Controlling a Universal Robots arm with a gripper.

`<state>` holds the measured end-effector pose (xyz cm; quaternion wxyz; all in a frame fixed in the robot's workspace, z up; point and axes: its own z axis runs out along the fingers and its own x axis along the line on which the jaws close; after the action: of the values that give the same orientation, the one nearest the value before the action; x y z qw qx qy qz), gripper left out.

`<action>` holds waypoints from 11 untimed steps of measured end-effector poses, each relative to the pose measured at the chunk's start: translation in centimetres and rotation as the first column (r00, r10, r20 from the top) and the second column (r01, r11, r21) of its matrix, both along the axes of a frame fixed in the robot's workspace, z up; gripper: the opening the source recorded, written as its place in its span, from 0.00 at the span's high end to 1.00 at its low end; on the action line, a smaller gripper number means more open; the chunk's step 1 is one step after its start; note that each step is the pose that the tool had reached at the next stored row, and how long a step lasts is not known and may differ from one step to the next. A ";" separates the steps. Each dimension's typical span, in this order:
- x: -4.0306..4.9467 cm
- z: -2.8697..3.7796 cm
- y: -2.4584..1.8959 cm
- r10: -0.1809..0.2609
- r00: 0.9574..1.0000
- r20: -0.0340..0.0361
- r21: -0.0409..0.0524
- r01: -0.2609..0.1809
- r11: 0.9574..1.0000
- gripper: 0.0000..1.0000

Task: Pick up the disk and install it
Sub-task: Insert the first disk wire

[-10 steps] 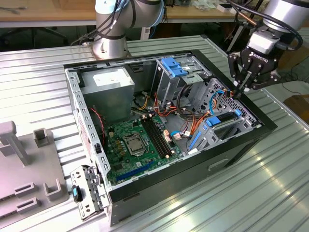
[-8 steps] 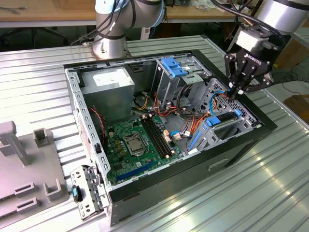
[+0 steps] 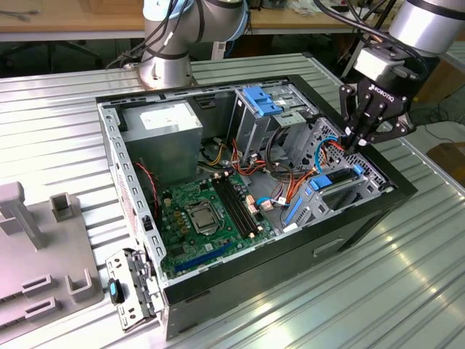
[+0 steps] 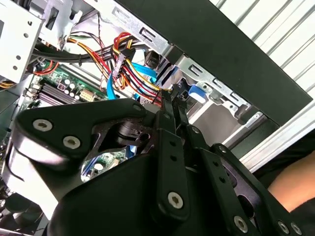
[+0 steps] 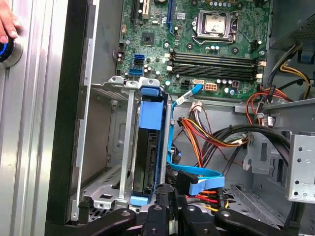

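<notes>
The disk (image 5: 147,147), dark and framed in blue, is seated on edge in the metal bay (image 5: 106,142) of the open case (image 3: 349,218). No legible writing is seen on it. The tool (image 3: 361,142) is held pointing down at the bay, fingers (image 5: 164,216) drawn together.

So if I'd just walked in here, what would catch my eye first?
Probably the open computer case lying on the ribbed metal table, its green motherboard and tangle of coloured cables bare. Next, the black tool dipping into the drive cage at the exterior view's right, where the disk with its bright blue rail sits in a slot.
</notes>
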<state>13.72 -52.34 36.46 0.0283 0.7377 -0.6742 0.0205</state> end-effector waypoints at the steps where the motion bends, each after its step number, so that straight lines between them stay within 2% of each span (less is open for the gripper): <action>1: 0.00 -0.02 0.00 0.000 1.000 0.000 0.001 0.000 1.000 0.84; 11: 0.00 -0.12 0.00 0.000 1.000 0.000 0.003 0.000 1.000 0.84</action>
<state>13.71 -52.35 36.35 0.0271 0.7377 -0.6743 0.0195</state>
